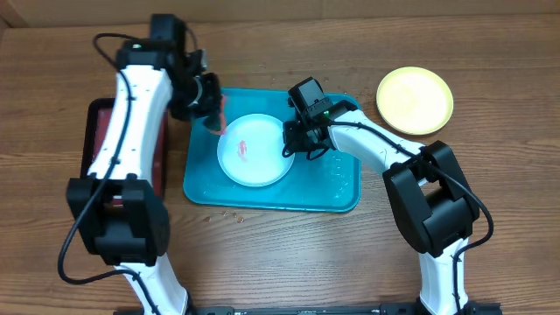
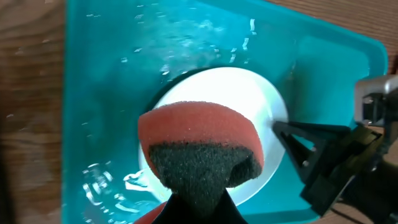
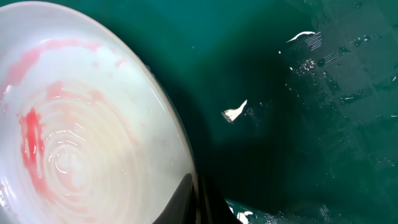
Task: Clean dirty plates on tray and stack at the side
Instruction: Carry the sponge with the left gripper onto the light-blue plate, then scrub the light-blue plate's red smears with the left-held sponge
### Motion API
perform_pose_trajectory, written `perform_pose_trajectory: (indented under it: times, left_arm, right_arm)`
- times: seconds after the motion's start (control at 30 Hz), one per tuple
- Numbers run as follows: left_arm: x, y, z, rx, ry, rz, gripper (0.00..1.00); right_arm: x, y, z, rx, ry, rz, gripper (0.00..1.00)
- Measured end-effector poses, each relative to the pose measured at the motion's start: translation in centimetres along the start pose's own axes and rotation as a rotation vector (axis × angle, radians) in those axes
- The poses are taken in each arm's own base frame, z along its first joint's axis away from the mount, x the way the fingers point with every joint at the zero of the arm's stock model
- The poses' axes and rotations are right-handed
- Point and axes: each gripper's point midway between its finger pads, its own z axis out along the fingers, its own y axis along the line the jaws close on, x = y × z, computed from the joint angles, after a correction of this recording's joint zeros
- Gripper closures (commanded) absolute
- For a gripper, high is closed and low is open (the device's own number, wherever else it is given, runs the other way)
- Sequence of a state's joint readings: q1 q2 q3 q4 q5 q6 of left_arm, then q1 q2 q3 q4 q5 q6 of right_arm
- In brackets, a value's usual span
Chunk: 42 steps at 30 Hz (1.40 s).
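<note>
The wood-grain table (image 1: pixel 262 262) carries the wet turquoise tray (image 1: pixel 341 188). The left gripper (image 1: pixel 213 110) clamps a sponge (image 2: pixel 199 134); the right gripper (image 1: pixel 291 147) pinches the white plate (image 1: pixel 254 166) at its rim.

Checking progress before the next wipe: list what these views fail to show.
- Plate smears, left wrist view: hidden behind the sponge.
- Right gripper hold, right wrist view: its dark fingers meet at the plate rim; whether they pinch it or merely touch it is unclear.
- Red tray, overhead: mostly under the left arm.
</note>
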State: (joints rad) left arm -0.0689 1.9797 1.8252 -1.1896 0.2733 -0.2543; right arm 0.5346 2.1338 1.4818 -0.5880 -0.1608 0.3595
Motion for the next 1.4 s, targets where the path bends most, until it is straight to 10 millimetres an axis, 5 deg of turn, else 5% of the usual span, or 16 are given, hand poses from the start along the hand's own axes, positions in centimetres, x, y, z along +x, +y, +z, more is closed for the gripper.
perform_pose_trajectory:
  times: [0.13, 0.57, 0.67, 0.9, 1.17, 1.27, 1.4]
  left_arm:
    - [0.6, -1.6, 1.9, -0.018, 0.028, 0.011, 0.96]
    - [5.5, -3.3, 14.3, -0.104, 0.286, 0.049, 0.94]
    - [5.7, -3.4, 14.6, -0.11, 0.29, 0.053, 0.79]
    - [5.6, -3.1, 14.1, -0.111, 0.307, 0.049, 0.85]
    - [4.0, -1.6, 12.7, -0.121, 0.291, 0.005, 0.82]
    - [4.2, -1.2, 13.0, -0.139, 0.294, 0.007, 0.95]
    - [5.0, -1.2, 13.8, -0.15, 0.303, 0.011, 0.96]
  right_arm:
    - [0.0, 0.0, 0.0, 0.001, 0.0, -0.001, 0.96]
    - [0.0, 0.0, 0.0, 0.003, -0.001, 0.001, 0.96]
    - [0.1, 0.0, 0.1, 0.004, 0.002, 0.001, 0.96]
    - [0.1, 0.0, 0.1, 0.006, 0.001, 0.001, 0.96]
    - [0.1, 0.0, 0.1, 0.006, 0.002, 0.002, 0.96]
    - [0.1, 0.0, 0.1, 0.005, 0.001, 0.001, 0.96]
    - [0.1, 0.0, 0.1, 0.006, 0.001, 0.002, 0.96]
